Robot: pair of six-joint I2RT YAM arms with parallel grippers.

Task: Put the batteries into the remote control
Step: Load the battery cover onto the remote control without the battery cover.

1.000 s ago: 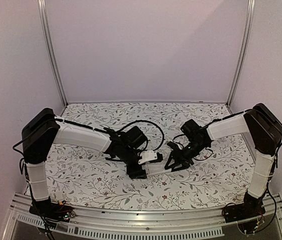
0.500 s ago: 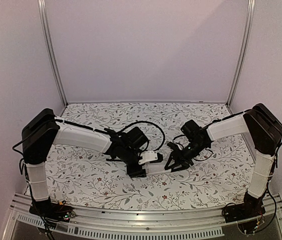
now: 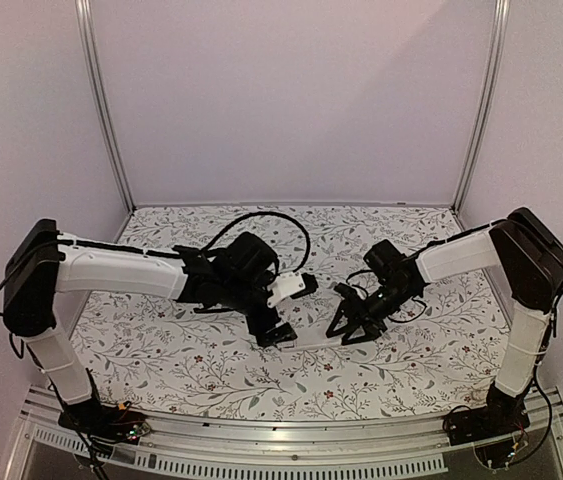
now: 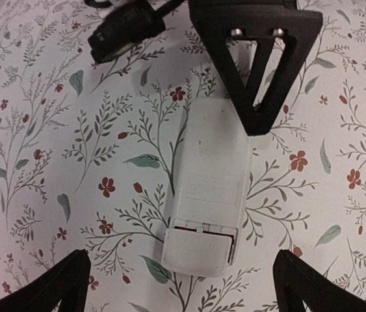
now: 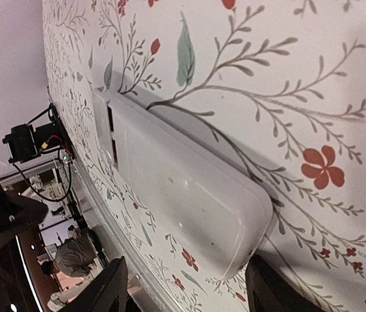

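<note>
Desk [image 3: 161,350]: floral sheet, smooth-looking, so anything flat on it prob. slides easily.

L gripper [image 3: 273,331]: jaws spread wide, holding nothing, hanging over the cover end of the remote. R gripper [image 3: 351,328]: jaws partway apart, nothing clamped. In the left wrist view one R finger [image 4: 254,71] has its tip at the remote's long edge by the far end. Touching or just above, can't tell.

Remote control [image 4: 209,175]: lies back-up and flat on the desk, towards the near edge, about mid-width, between the two grippers. Nothing pins it.

Cover [image 4: 199,250]: sits on the remote's end nearest the L gripper. A dark seam shows along its inner edge, so maybe not fully latched.

Batteries: not seen in any view. Can't tell whether they're inside.

Risks, as I judge them:
- R finger nudges the loose remote, which spins or skates toward the near edge.
- L comes down off-centre and jams or tilts the cover instead of seating it.
- Remote lifted w/ the cover unlatched: cover pops off and any cells inside drop out.
- Calling the job done w/o checking that the cells are in.
</note>
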